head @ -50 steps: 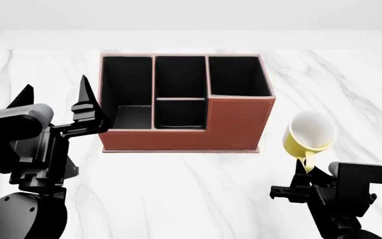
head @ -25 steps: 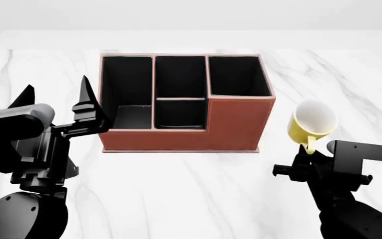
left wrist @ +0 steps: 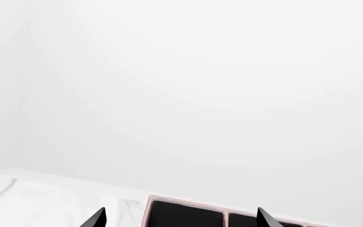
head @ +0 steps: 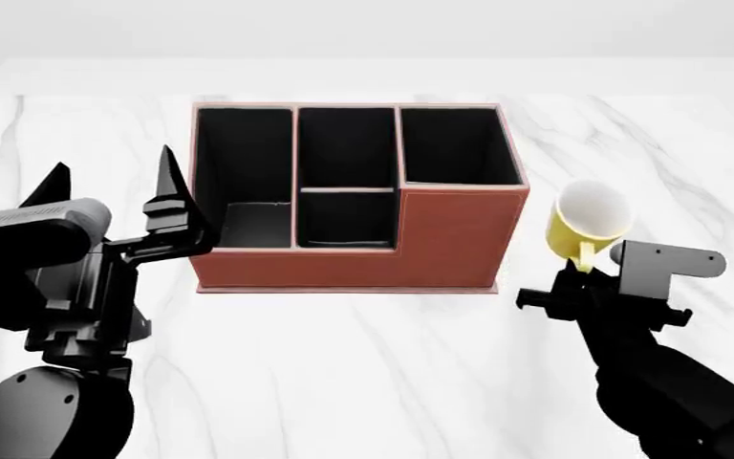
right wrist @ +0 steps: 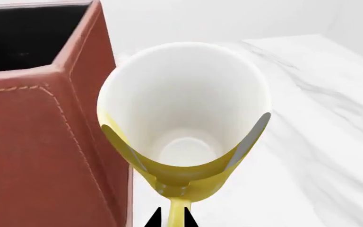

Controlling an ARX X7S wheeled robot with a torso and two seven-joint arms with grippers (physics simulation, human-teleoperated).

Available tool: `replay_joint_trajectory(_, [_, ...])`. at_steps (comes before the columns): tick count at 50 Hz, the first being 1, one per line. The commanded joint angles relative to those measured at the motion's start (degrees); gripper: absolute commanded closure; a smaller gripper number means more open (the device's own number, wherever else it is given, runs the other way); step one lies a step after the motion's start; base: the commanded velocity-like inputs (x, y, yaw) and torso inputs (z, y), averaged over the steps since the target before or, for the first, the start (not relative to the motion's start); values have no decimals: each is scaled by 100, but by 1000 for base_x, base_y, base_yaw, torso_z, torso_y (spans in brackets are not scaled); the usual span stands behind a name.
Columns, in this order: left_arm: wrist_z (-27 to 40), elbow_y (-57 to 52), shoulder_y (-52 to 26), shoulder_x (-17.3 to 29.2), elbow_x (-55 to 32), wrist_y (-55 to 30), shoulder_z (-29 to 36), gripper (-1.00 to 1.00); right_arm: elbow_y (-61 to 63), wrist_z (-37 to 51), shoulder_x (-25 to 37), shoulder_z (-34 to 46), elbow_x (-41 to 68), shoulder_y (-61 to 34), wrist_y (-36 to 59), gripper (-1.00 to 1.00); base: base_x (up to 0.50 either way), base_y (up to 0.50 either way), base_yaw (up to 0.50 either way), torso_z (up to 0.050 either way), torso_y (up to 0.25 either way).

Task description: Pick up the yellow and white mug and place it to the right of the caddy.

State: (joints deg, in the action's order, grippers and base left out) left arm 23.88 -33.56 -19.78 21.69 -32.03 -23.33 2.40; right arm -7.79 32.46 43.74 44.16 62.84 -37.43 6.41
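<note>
White marble with grey veining forms the table (head: 380,382), the largest surface in the head view. The caddy (head: 457,239) stands on the table and serves as the reference landmark for all positions below. The caddy is a reddish-brown, leather-like rectangular box with four black-lined compartments; its right-hand section is taller than the other three.

The left arm (head: 49,316) stands to the left of the caddy. The left gripper (head: 112,186) is held up beside the caddy's left wall, its two pointed fingers spread apart with nothing between them. In the left wrist view, only the two finger tips, the top rim of the caddy (left wrist: 188,204) and part of the table are visible against a plain white background.

The right arm (head: 654,373) stands to the right of the caddy and nearer the camera. The right gripper (head: 584,275) is clamped on the handle of the yellow and white mug (head: 587,225).

The mug is positioned just beside the caddy's right wall, tipped so that its white interior faces the head camera. In the right wrist view, the mug (right wrist: 185,109) appears close to the caddy corner (right wrist: 49,137); contact between the two cannot be determined. Contact between mug and table cannot be determined either.
</note>
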Motion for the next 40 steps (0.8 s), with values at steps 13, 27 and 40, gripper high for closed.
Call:
replay_joint_trajectory(13, [30,24,-2,33,18,28,48,-100,-1539,-608,-795,38,-344,-939,253,100,0,0,0,0,1])
replay_joint_trajectory(27, [32,73,-13,42,46,65,92,-100,-2276,-891,-1101,7,-383,-1171,182,100,0,0,0,0,1])
replay_joint_trajectory(40, [44,122,-39,49,59,80,124,-100,-3180,-1313,-1457,20,-464,-1435,88,100,0,0,0,0,1])
